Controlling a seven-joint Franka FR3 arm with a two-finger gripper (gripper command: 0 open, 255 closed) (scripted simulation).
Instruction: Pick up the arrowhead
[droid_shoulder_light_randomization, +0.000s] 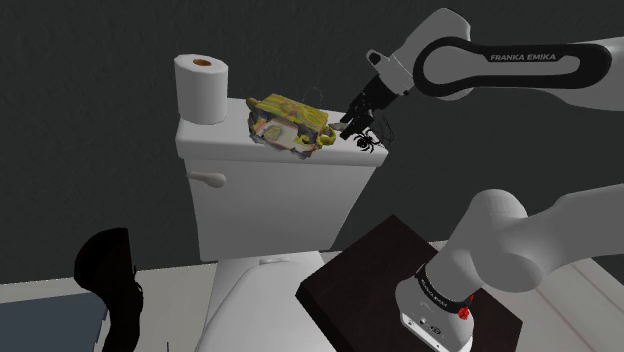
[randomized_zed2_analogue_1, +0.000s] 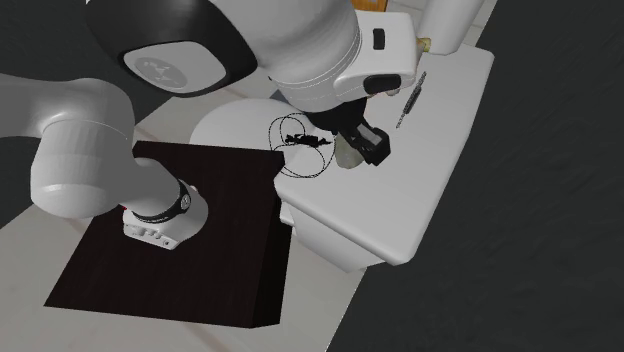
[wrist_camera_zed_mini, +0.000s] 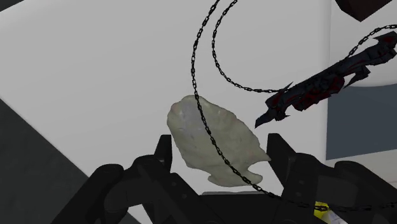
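Hand (wrist_camera_zed_mini: 219, 147): spread, straddling the arrowhead (wrist_camera_zed_mini: 210, 135) on the lid (wrist_camera_zed_mini: 95, 76), so we can pinch.
Chain (wrist_camera_zed_mini: 193, 60): draped over arrowhead; may snag.

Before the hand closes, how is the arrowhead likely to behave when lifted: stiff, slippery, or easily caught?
The arrowhead looks like a flat, pale, stone-like flake, so it is probably stiff and light. Its tapered, uneven edges may slip in the open hand. A black chain lies across it, so lifting could drag the chain along.
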